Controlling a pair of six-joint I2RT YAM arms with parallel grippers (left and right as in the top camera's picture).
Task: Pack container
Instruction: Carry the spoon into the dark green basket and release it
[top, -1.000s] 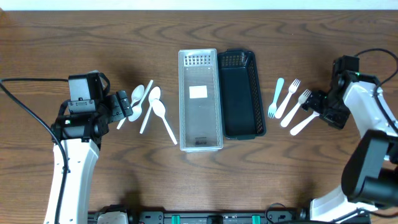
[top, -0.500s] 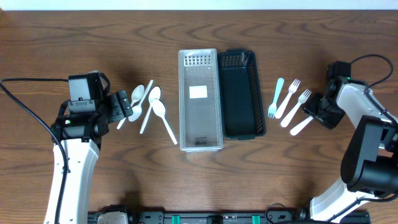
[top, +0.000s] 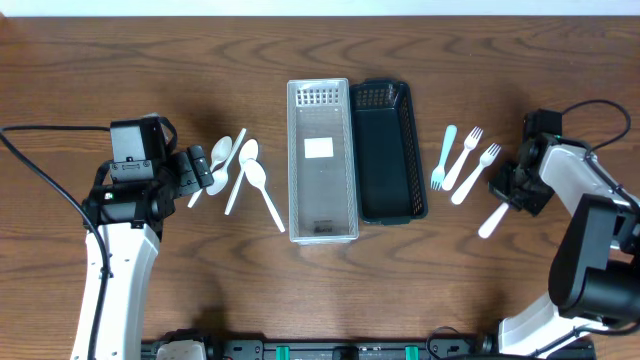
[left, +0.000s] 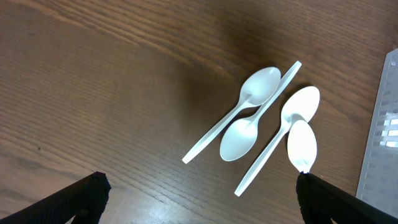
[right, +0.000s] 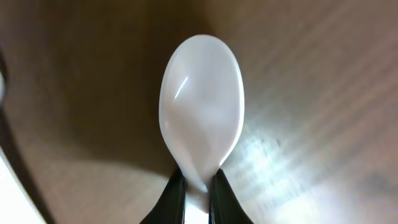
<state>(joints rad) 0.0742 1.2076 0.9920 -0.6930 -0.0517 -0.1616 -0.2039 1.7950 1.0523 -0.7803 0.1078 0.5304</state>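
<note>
Right gripper (right: 198, 186): clamped on the neck of a white spoon (right: 202, 106), one finger (right: 175, 194) on each side just below the bowl, and the bowl stands in the middle of my wrist view with wood grain behind it. From overhead, right gripper (top: 509, 187) sits at the far right of the table (top: 100, 60), and the spoon (top: 491, 221) pokes out below it, slanting down and to the left (I cannot tell if it touches the wood). Three forks (top: 464, 157) lie between that gripper and the black basket (top: 392, 190), the two white ones' tines pointing up the frame, the pale blue one's down; the pale blue one is nearest the basket, and the outermost white one is just beside my fingers. The basket stands against the right wall of the clear tray (top: 322, 200), both at mid-table with their long sides running away from me; there is a white label on the tray floor. The gripped spoon is well apart from both. Left gripper (left: 200, 183): spread wide, holding nothing, dark fingertips (left: 84, 198) at the bottom corners of my wrist view. Four loose spoons (left: 249, 124) lie ahead of it in a crossed cluster, one bowl just beside my right-hand fingertip. Overhead puts left gripper (top: 197, 172) at the left edge of the loose spoons (top: 240, 172), which lie left of the tray, near it but not touching.
</note>
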